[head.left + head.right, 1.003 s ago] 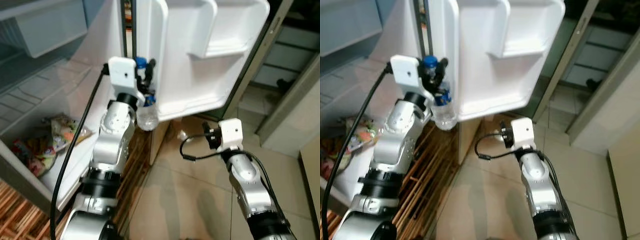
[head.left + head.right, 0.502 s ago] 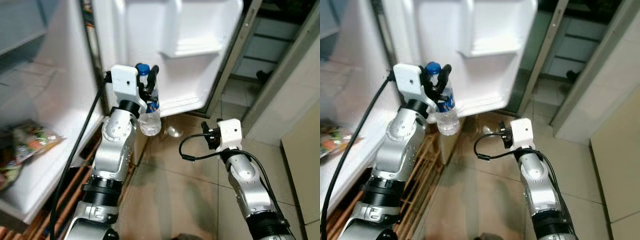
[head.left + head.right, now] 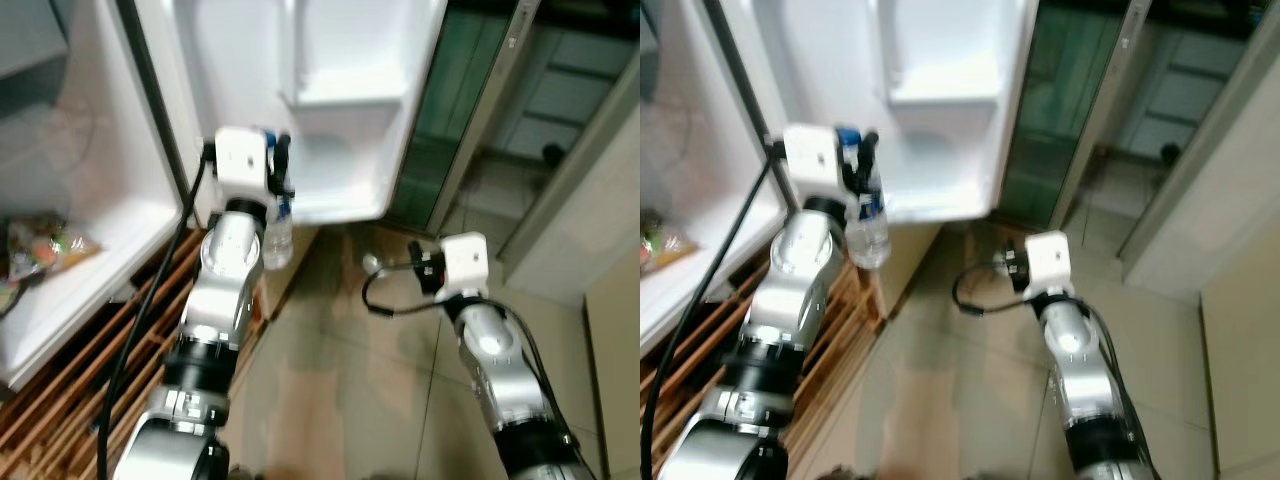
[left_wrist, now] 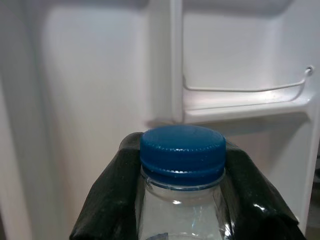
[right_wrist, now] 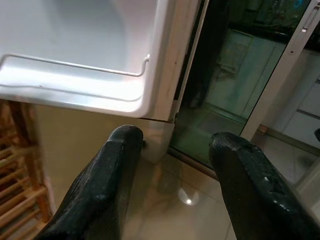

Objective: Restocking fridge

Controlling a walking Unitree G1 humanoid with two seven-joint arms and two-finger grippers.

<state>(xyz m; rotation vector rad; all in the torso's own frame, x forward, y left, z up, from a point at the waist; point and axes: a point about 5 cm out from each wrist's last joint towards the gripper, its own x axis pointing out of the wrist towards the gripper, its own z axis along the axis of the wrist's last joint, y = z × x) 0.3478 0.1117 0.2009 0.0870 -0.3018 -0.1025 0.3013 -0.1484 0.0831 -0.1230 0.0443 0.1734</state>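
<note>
Closest to me is my left tool [image 3: 277, 172], pinched around the neck of a water bottle [image 3: 866, 226], right under its blue cap [image 4: 182, 152]. So the bottle is up in the air, hanging just in front of the open fridge door [image 3: 330, 60], about level with the door's bottom edge. My right tool [image 5: 172, 175] is spread wide with nothing in it, held lower, off past the door's free edge and over the floor [image 3: 340, 380].

Progress-wise I'd call it about halfway: the bottle's picked up and brought to the fridge but it isn't shelved yet. The door shelf [image 4: 245, 102] with the wire rail is dead ahead of the bottle and looks bare, so my guess is that's where it goes. What's left is lifting it over the rail, setting it down and letting go.

Further out on my left, the fridge's inner shelf [image 3: 90, 250] has a colourful food bag [image 3: 40, 245] near its front edge. Under it there's a slatted wooden rack [image 3: 70, 390]. The floor is beige tile with a bit of glare. Beyond the door there's a dark glass panel [image 3: 450, 110] in a pale frame and more tile behind it.
</note>
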